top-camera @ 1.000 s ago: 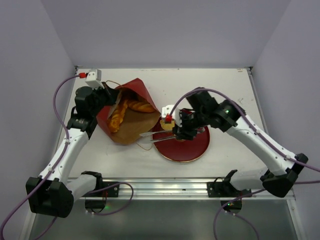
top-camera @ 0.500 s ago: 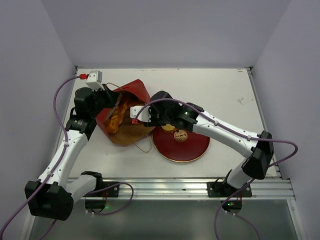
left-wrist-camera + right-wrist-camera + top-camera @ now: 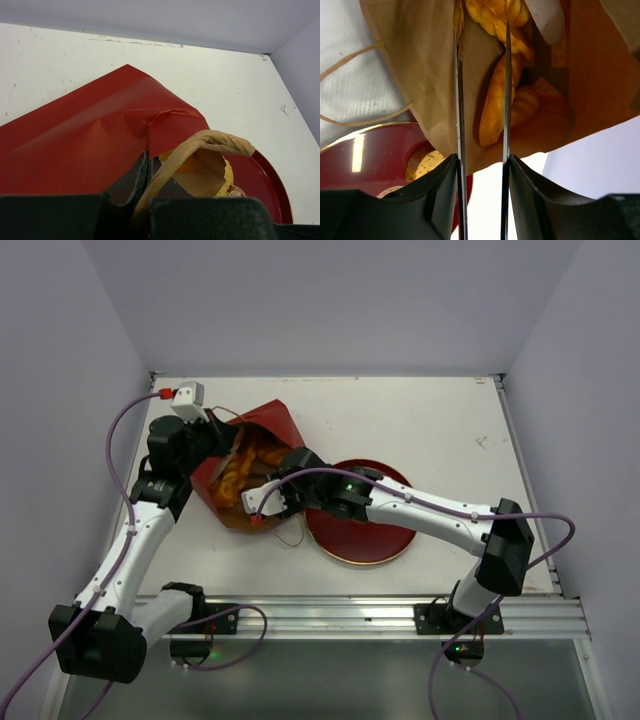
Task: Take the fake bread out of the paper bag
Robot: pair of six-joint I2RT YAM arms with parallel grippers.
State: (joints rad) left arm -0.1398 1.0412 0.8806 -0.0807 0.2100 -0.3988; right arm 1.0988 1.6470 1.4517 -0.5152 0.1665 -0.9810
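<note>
The step in hand is the reach into the bag [image 3: 268,420] for more bread [image 3: 236,474]. The bag lies on its side on the counter [image 3: 440,420], left of centre. Its brown inside is open towards the near right, where the plate [image 3: 385,545] sits just beside the mouth. The cords [image 3: 350,55] trail on the counter by the mouth.

The left hand [image 3: 149,175] is clamped on the brown paper rim at the far-left side of the mouth and holds it up. The right hand [image 3: 481,15] is inside the mouth. Its fingers stand at a narrow-to-middling gap with nothing pinched between them, as far as the wrist view shows.

In the right wrist view, one long orange loaf [image 3: 495,105] lies on the lower wall of the bag, between and partly behind the fingers. Its long axis runs roughly along the fingers, from the mouth into the depth, with a blunt end towards the hand. A second, twisted loaf [image 3: 492,15] lies deeper in. A pale piece [image 3: 425,162] already rests on the plate.

The next move probably calls for going a little deeper so the fingers straddle the loaf across its width. The hand would then close and draw the loaf out along its own axis, while the left hand keeps the mouth lifted. The thin paper could snag on a fingertip.
</note>
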